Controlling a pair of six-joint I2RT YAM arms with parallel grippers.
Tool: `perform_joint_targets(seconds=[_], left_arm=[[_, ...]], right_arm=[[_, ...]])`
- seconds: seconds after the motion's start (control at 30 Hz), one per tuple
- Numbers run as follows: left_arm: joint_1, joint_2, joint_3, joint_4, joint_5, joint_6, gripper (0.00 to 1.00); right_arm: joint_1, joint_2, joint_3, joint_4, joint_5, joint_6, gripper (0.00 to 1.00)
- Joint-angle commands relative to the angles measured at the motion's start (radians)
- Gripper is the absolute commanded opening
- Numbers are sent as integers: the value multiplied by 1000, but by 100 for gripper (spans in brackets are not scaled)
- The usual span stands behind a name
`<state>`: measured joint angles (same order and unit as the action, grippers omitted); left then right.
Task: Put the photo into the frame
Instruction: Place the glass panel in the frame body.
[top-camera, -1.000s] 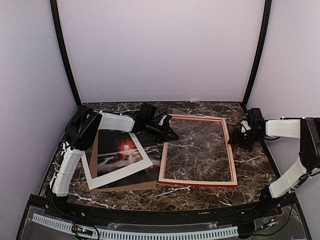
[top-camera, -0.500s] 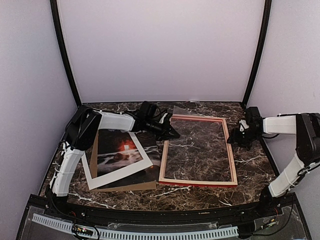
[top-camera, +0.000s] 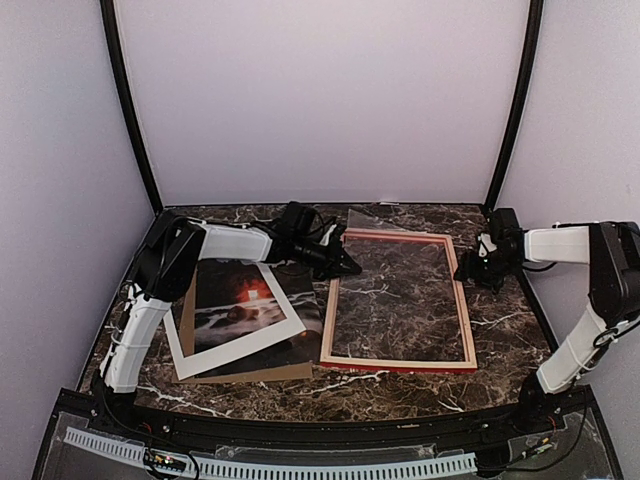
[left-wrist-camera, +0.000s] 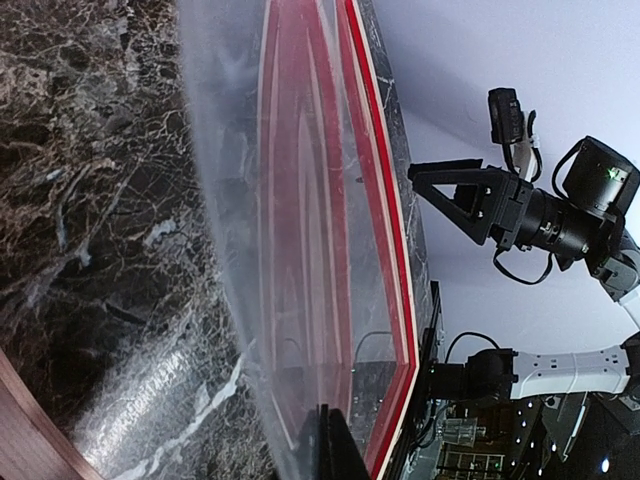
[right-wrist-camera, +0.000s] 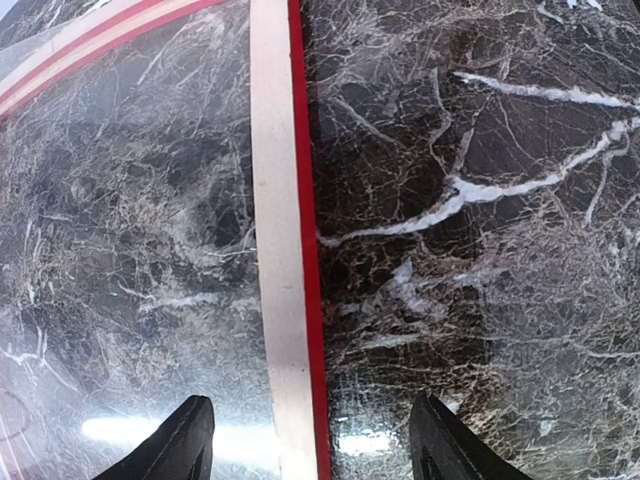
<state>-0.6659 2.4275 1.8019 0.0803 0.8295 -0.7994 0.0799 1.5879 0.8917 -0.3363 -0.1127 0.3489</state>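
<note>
Marble, dark brown with white veins, made up the surface (top-camera: 500, 340) I was working over. The frame (top-camera: 400, 366) lay flat at the middle of it, pale wood side up with red along its edges. A clear sheet (left-wrist-camera: 230, 200) sat in or over its opening, one corner poking out past the far rail, and the marble showed through it.

The photo (top-camera: 240, 300) lay just left of the frame, outside it. It rested on a brown backing board (top-camera: 260, 373) with a white mat board (top-camera: 235, 353) skewed on top, so the red-orange glow showed through the mat's window.

The left pincer (top-camera: 348, 268) was closed at the frame's far left corner, its tip against the edge of the clear sheet. I could not tell whether it actually pinched the sheet.

The right pincer (right-wrist-camera: 315, 450) hung above the frame's right rail with its fingers (right-wrist-camera: 190, 440) spread wide, one on each side of the rail, gripping nothing.
</note>
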Motion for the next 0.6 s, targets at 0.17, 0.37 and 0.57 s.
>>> perform_joint_targets(seconds=[0.17, 0.37, 0.57], left_arm=[[4, 6, 29, 16, -2, 1, 0], [4, 8, 30, 10, -4, -3, 0], [4, 10, 30, -2, -11, -3, 1]], right_arm=[[5, 15, 24, 18, 11, -1, 68], [5, 9, 28, 18, 15, 0, 68], [4, 5, 35, 15, 13, -1, 68]])
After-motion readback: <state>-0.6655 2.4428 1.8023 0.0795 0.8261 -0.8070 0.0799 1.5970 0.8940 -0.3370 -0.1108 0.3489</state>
